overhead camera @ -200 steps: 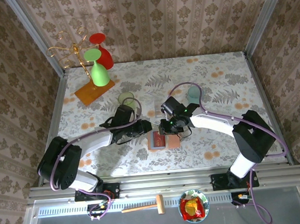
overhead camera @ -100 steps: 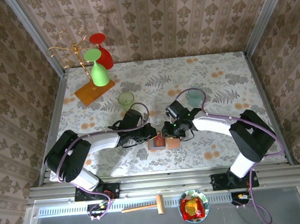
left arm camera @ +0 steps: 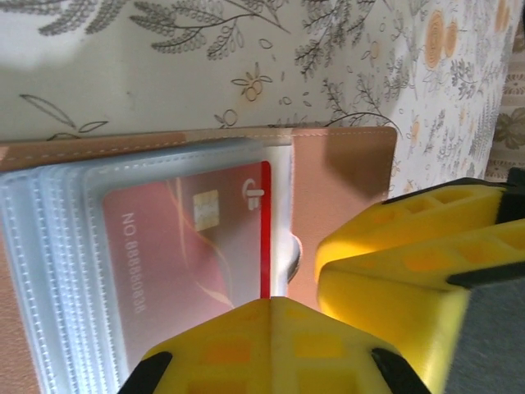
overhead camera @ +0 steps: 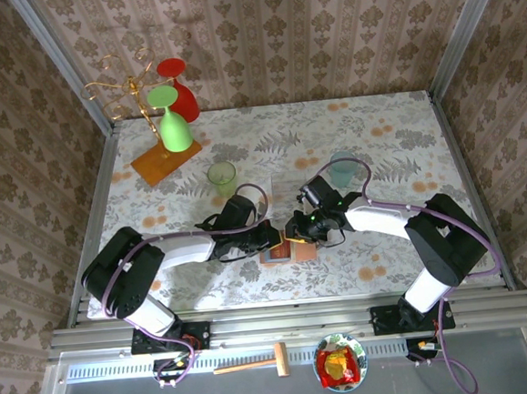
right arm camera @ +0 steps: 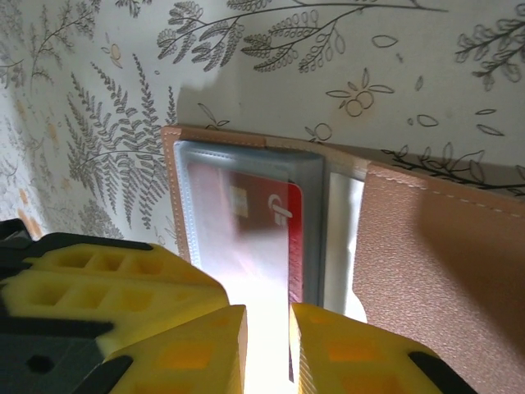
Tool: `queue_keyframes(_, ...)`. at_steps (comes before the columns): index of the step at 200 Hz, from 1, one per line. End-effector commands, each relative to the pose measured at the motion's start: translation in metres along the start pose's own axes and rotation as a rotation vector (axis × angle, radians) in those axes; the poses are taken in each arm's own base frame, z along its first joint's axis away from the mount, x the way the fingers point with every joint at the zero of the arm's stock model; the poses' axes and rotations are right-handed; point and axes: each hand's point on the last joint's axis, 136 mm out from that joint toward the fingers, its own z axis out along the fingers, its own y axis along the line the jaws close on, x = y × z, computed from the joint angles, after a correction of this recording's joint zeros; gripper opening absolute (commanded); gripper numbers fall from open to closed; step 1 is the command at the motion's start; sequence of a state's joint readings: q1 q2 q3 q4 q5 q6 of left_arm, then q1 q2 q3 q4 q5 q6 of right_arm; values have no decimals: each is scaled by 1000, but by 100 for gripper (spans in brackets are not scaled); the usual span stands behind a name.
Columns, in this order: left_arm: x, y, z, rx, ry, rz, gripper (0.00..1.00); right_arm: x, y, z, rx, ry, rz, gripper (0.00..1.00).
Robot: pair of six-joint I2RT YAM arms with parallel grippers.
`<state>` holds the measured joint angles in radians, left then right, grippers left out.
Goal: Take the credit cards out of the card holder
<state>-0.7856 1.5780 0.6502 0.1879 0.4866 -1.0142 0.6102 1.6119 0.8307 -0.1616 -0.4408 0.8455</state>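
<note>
- Left gripper (overhead camera: pixel 270 239) is shut tight. Its yellow fingers (left arm camera: pixel 271 345) meet at the edge of the card holder (overhead camera: pixel 286 253), right where the see-through pockets end. I cannot tell if it is pinching anything.
- Right gripper (overhead camera: pixel 296 233) is almost shut. A clear sleeve (right arm camera: pixel 246 246) runs up between its two fingers, but it does not have hold of that sleeve.
- A red card (left arm camera: pixel 180 246) sits inside the pockets. It has a small gold chip and white numbers on it. Its edge goes down between the right gripper's fingers too.
- The card holder is tan and lies open on the table (overhead camera: pixel 377 133). It is close to the near edge, about in the middle from left to right. One gripper is at it from the left and one from the right.
- A green cup (overhead camera: pixel 222 175) stands just past the left arm. A pale blue cup (overhead camera: pixel 341 166) stands just past the right arm.
- In the far left corner, a gold rack (overhead camera: pixel 127 84) holds a green glass (overhead camera: pixel 174 131) and a red glass (overhead camera: pixel 180 89) upside down.
</note>
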Motion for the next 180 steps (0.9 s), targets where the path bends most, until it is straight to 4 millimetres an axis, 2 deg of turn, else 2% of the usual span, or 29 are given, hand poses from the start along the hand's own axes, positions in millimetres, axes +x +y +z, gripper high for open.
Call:
queue_keyframes(1,2,9,4,-46,19,-13,0,2,5,1,-43,20,18,23)
queue_keyframes(55,2,19,0,-103,16,-14,0,5,4,8,-56,44,33,24)
queue_keyframes(92,0,18,-4,-106,-1,-12,0,7,0,11,-52,53,37,25)
queue_keyframes(129,-5,14,-9,-96,-39,-6,5,10,-1,14,-58,68,42,26)
queue_keyframes(180,0,26,-8,-129,-32,-22,5,11,-1,16,-67,75,45,26)
